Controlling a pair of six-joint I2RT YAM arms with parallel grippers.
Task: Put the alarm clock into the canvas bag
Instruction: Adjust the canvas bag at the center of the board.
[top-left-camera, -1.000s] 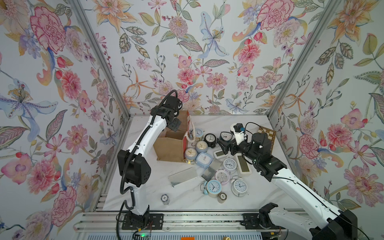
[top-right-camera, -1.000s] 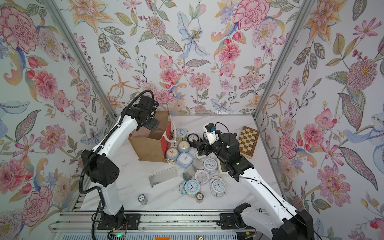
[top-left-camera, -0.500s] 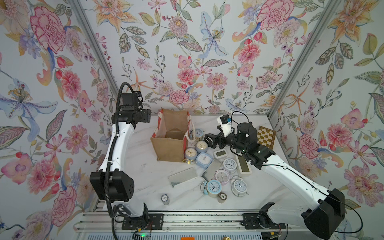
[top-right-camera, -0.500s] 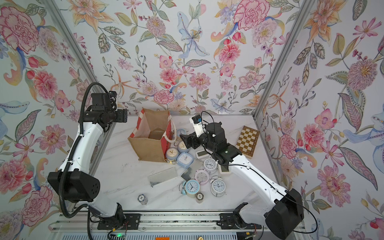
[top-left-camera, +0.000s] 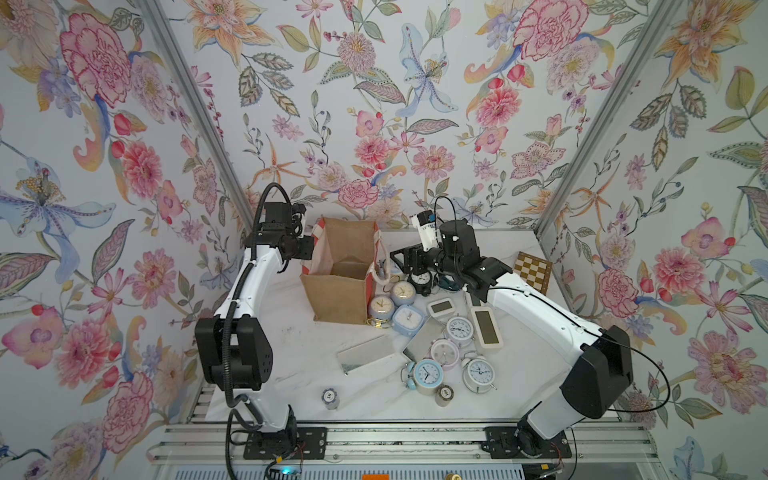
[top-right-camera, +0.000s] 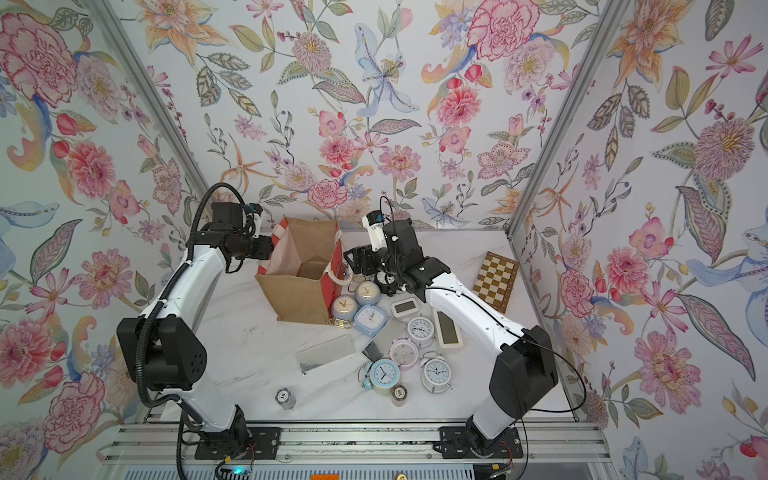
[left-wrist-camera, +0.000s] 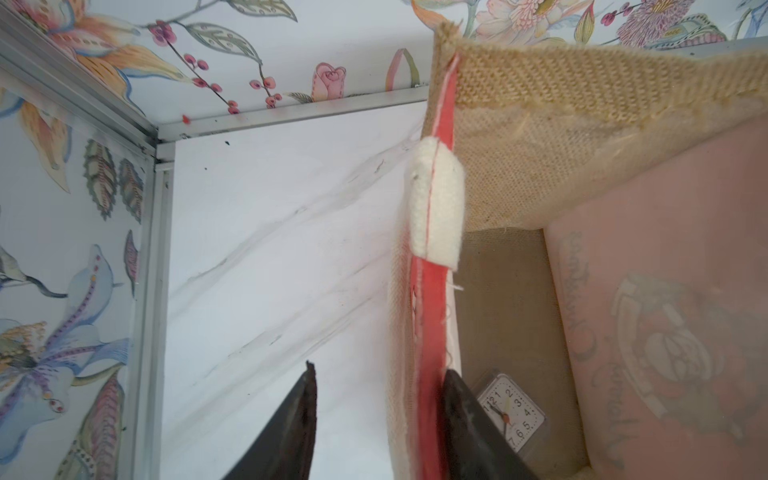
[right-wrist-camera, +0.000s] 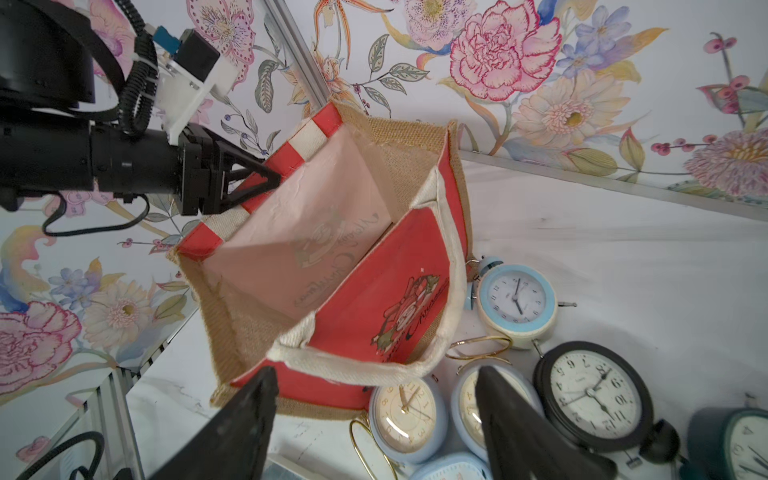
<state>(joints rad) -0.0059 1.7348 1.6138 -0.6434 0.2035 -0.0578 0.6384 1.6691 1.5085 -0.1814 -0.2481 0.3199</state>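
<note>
Left wrist view: left gripper (left-wrist-camera: 380, 370) part-open, astride striped side wall of canvas bag (left-wrist-camera: 540, 124), inner finger against fabric, probably no grip. Square alarm clock (left-wrist-camera: 513, 411) on bag floor. Right gripper (right-wrist-camera: 376, 372) wide, empty, just beside white handle (right-wrist-camera: 353, 365).

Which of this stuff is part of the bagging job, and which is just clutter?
Job: canvas bag; alarm clocks beside it; square clock already inside; left gripper and right gripper, both open at the bag.
Clutter: chessboard; metal plates; small cylinders.
</note>
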